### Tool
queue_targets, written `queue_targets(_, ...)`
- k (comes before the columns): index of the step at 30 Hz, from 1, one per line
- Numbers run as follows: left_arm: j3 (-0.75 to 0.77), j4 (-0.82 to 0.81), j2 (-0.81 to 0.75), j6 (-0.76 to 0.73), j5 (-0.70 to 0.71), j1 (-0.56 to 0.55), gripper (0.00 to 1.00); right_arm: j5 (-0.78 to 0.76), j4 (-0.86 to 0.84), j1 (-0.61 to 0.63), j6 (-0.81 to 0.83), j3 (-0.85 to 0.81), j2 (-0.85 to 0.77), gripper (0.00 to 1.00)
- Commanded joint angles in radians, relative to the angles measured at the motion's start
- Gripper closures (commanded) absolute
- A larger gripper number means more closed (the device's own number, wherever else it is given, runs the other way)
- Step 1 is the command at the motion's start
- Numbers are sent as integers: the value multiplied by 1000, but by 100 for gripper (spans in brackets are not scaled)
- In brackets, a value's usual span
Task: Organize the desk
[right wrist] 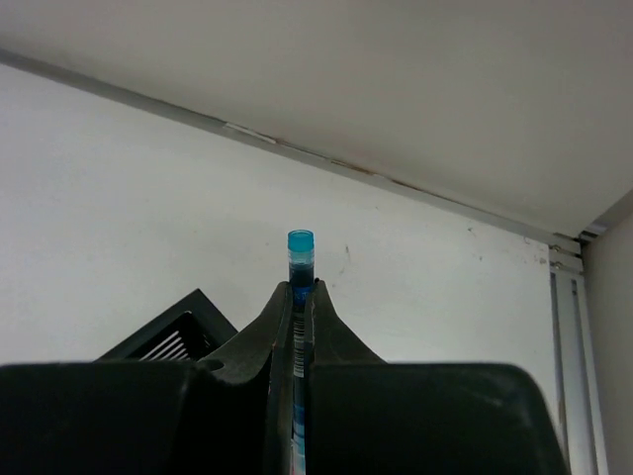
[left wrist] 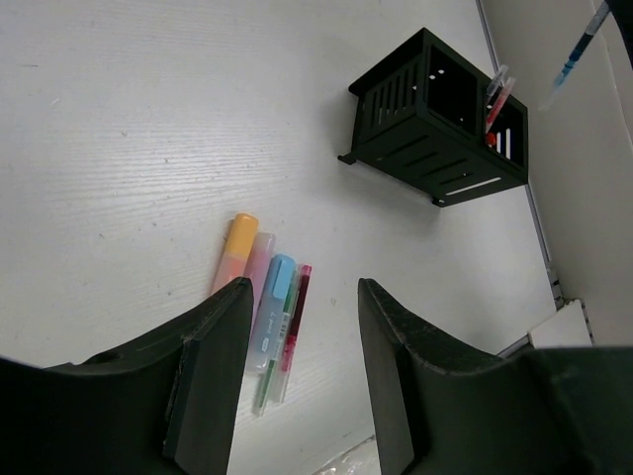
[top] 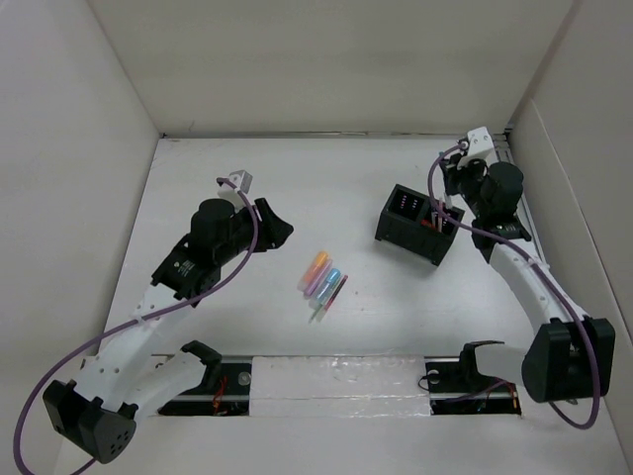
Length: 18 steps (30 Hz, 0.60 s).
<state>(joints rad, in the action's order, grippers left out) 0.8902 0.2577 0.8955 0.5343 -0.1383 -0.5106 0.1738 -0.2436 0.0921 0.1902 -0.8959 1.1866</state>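
White desk [top: 247, 188] is partly sorted: a red pen [left wrist: 499, 104] stands in the black organizer [top: 415, 226], my right gripper [right wrist: 302, 289] pinches a blue pen [right wrist: 300, 245] near it, and my left gripper [left wrist: 302, 289] hangs part open above the loose highlighters [top: 323, 281] at mid-desk, not yet stowed.

Top above desk [top: 297, 178], facing down; wrists share organizer [top: 404, 236].

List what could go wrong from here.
The blue pen, pinched between the right jaws, could tilt and miss the black box or knock the red pen standing in it. The markers lie packed side by side; the open left jaws may catch several or scatter them.
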Motion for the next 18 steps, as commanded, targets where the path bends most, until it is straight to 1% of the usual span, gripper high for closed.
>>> queue_targets(1,35,-43,-13,12,-9,-5,57,203,-200,-51,19,12,44,100)
queue_targets(3,35,-40,-13,15,-7,-5,57,277,-235,-72,9,15,77,100)
queue_targets(5,35,-37,-18,18,0,-5,57,285,-241,-72,-1,46,73,100)
queue_targets(9,21,-35,-32,24,5,-5,57,210,-272,-72,-12,156,9,100)
queue_targets(10,19,-31,-30,24,5,-5,57,201,-272,-83,-17,175,-8,98)
queue_targets(11,19,-29,-32,26,5,-5,57,202,-275,-83,-17,202,-10,94)
queue_targets(12,18,-28,-32,26,3,-5,57,216,-276,-92,-20,212,-13,86)
queue_targets(13,19,-28,-32,24,5,-5,57,220,-276,-92,-23,218,-22,71)
queue_targets(14,19,-28,-32,24,6,-5,57,224,-275,-92,-26,224,-31,64)
queue_targets(17,27,-22,-32,16,11,-5,57,224,-247,-92,-29,226,-86,46)
queue_targets(18,33,-20,-33,15,11,-5,57,227,-206,-92,-31,210,-102,44)
